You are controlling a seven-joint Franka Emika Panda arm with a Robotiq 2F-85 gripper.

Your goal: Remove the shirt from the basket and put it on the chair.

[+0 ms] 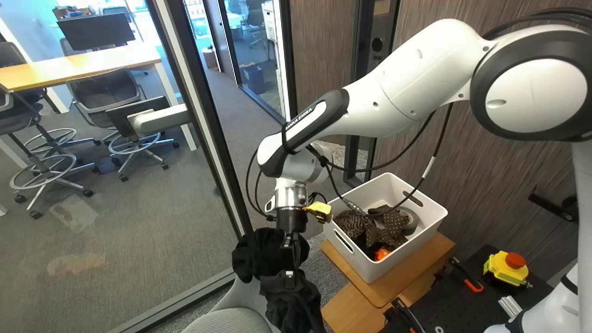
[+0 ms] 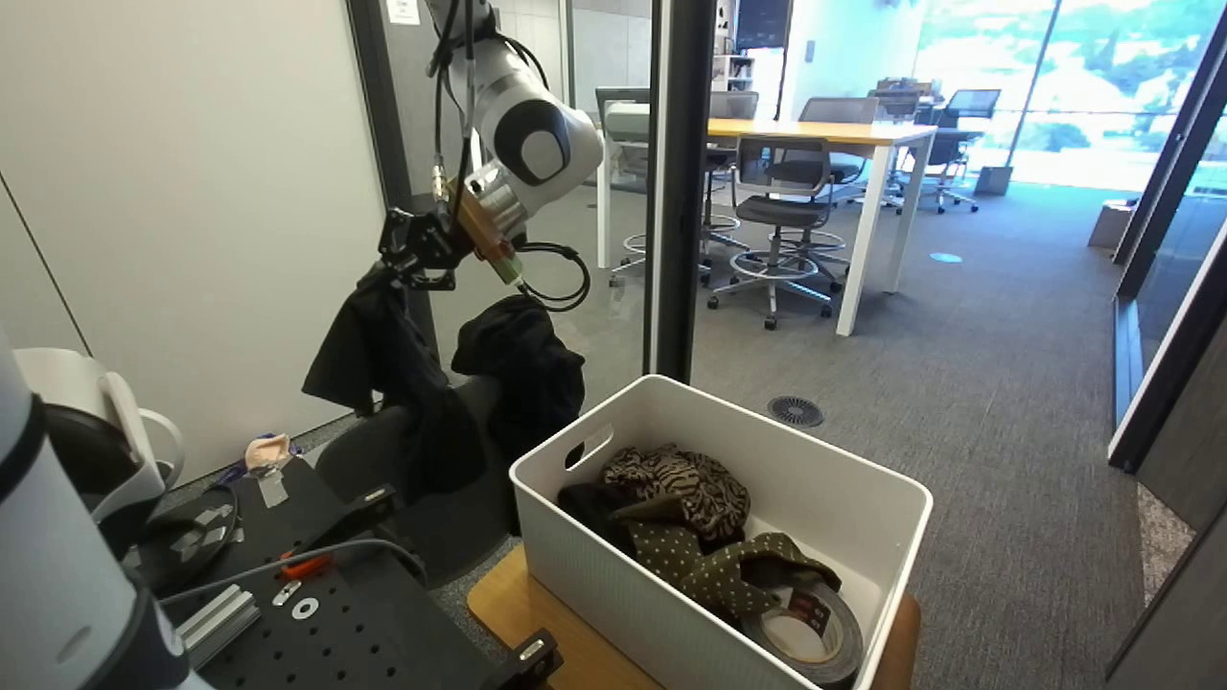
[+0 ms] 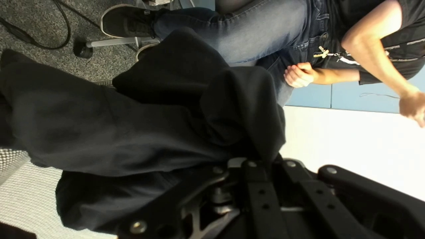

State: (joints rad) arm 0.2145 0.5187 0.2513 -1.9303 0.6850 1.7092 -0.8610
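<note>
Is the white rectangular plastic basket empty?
No: in an exterior view, the basket holds a black-and-tan patterned cloth, an olive cloth with pale dots and a grey roll of tape.

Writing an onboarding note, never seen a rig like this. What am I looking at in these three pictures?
It's one robot arm ending in a two-fingered gripper. Two pictures come from cameras outside the robot; the wrist view rides on the arm, so the gripper shows at its bottom. The gripper is closed on a black shirt, which hangs at the pale grey chair; I can't tell how much of it rests there. Next to the chair, on a wooden stand, sits a white basket holding a patterned cloth, a dotted cloth and a roll of tape.
</note>
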